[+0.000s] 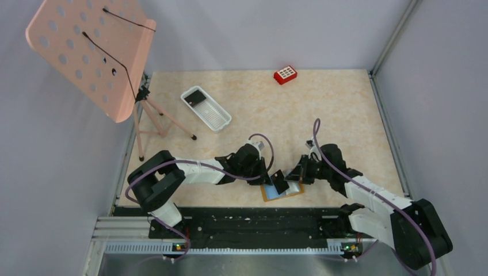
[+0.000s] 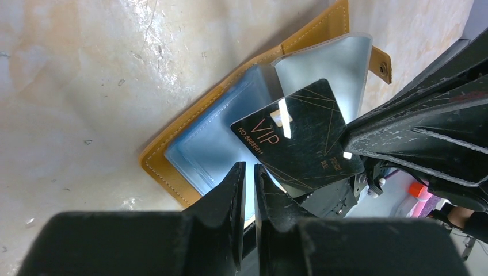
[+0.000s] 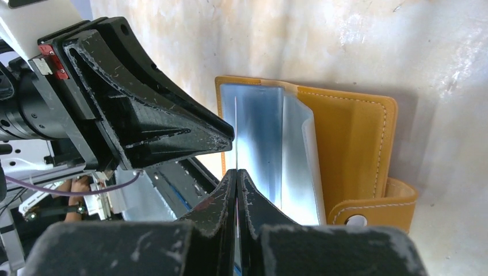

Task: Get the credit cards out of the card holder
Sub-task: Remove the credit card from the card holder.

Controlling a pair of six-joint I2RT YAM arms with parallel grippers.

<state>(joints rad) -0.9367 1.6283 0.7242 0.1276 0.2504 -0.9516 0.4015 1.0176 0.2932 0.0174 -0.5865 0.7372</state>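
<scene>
Reading the glossy black credit card (image 2: 299, 138) first: it says "VIP" in big coppery letters with a number under it starting "NO. 8888". The rest of that line stops just short of the left gripper (image 2: 249, 169). Thin gold lines cross the face, there's a small chip above the lettering, and the tiny print toward the far corner is too small to read.

The card sits tilted up over the open tan-brown leather card holder (image 2: 213, 144), right above its light blue and clear sleeves. Can't tell whether its lower edge is fully out of a sleeve.

The right gripper (image 3: 236, 173) is clamped tight on the card's edge, and in its own view the card is just a thin line. The left gripper's fingers are parted by a narrow slit with nothing visible between them, tips right at the card.

The holder's snap tab (image 3: 374, 204) sticks out on the side away from the left gripper. Well away from the holder, a white oblong mesh tray (image 1: 216, 118) holds another dark flat card (image 1: 197, 96), no detail readable. Farther off is a small red block (image 1: 285, 74) with a grid of white squares.
</scene>
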